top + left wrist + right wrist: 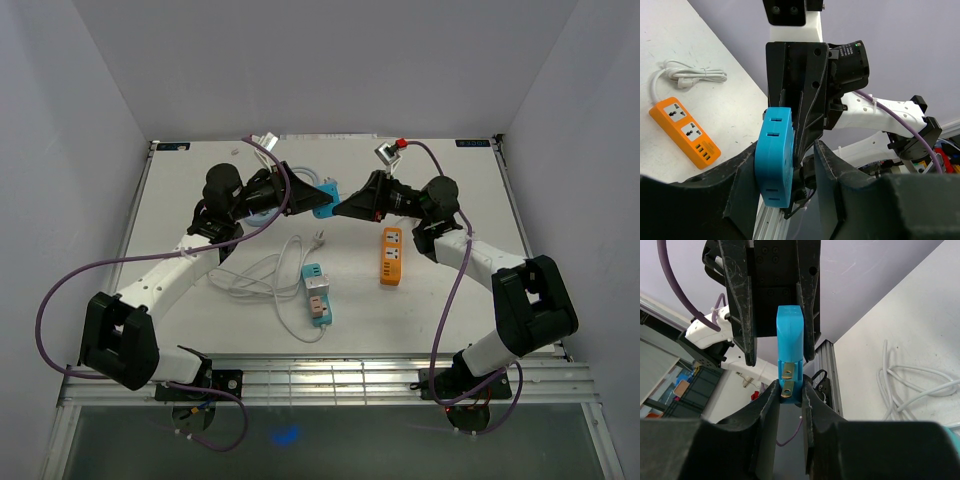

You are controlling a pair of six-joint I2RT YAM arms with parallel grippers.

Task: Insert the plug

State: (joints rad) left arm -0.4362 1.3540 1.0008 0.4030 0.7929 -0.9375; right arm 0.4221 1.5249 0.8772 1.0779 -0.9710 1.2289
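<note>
Counter (180, 200) first: white, w/ two power strips lying on it. An orange strip (391, 257) sits right of centre and a teal-and-pink strip (316, 292) nearer my bases, w/ white cable (255, 272) looped beside it.

The blue plug (318, 197) isn't on the counter. It's up in the air over the far half, between my two grippers, which meet nose to nose. My right gripper (790, 396) is clenched on it at the prong end, w/ the brass prongs (788, 372) showing right at the fingertips. My left gripper (785, 152) straddles the other end, jaws spread wider than the body. One finger touches and a gap shows on the other side, so it isn't gripping.

Handling, my guess: small rigid plastic block, light, won't deform. It's smooth-sided though — prob slippery under a pinch, and it could pivot if held by a corner. The prongs are thin metal, so keep pads off them. Best hold is across the flat faces mid-body, back from the prongs, so the push runs straight along them. The right hold sits v. close to the prongs — may block seating in a strip.
</note>
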